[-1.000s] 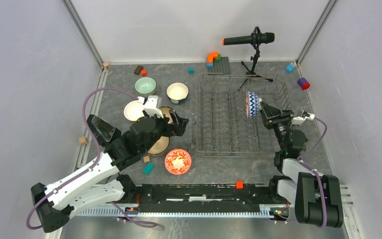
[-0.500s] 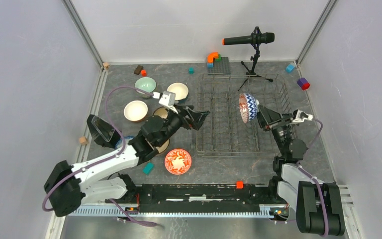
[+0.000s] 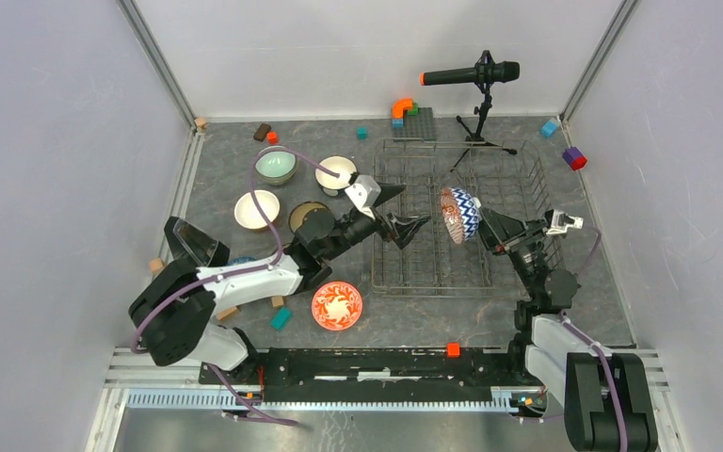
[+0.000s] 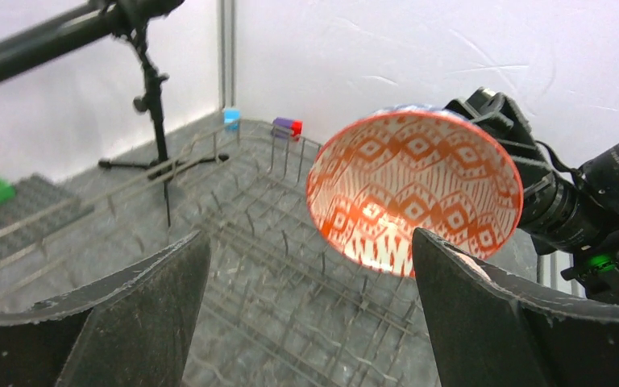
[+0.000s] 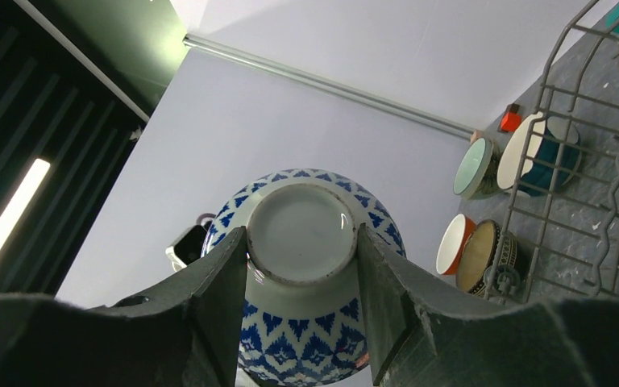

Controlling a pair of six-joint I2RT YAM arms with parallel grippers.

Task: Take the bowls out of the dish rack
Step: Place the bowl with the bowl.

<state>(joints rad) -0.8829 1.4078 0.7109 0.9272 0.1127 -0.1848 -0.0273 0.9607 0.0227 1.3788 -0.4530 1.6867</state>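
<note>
Above the dish rack (image 3: 414, 266), the right gripper (image 3: 479, 219) clamps a zigzag bowl (image 3: 458, 215) by its foot; the left gripper (image 3: 414, 207) gapes wide, empty.

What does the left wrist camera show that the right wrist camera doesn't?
Only the left wrist view shows the orange-patterned inside of the held bowl, the microphone stand and the open left hand. Only the right wrist view shows that bowl's foot ring, gripped by the right hand, plus the pale green bowl and teal bowl. Both show the held bowl and the dish rack.
</note>
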